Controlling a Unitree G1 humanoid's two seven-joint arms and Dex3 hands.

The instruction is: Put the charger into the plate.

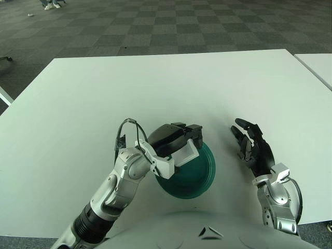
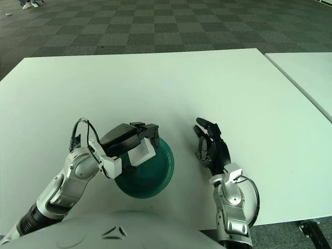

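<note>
My left hand [image 1: 174, 141] reaches across the round dark-green plate [image 1: 199, 171], its black fingers [image 1: 193, 129] clamped on the small white block charger [image 1: 187, 152], held over the plate's back part (no readable markings). My right hand [image 1: 255, 150] shows right of the plate over the white surface [image 1: 155, 88], fingers spread, holding nothing.

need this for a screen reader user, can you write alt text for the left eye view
The robot's left hand holds a white charger just above the back part of a green plate on a white table. Its right hand shows to the right of the plate, fingers spread and holding nothing.
</note>
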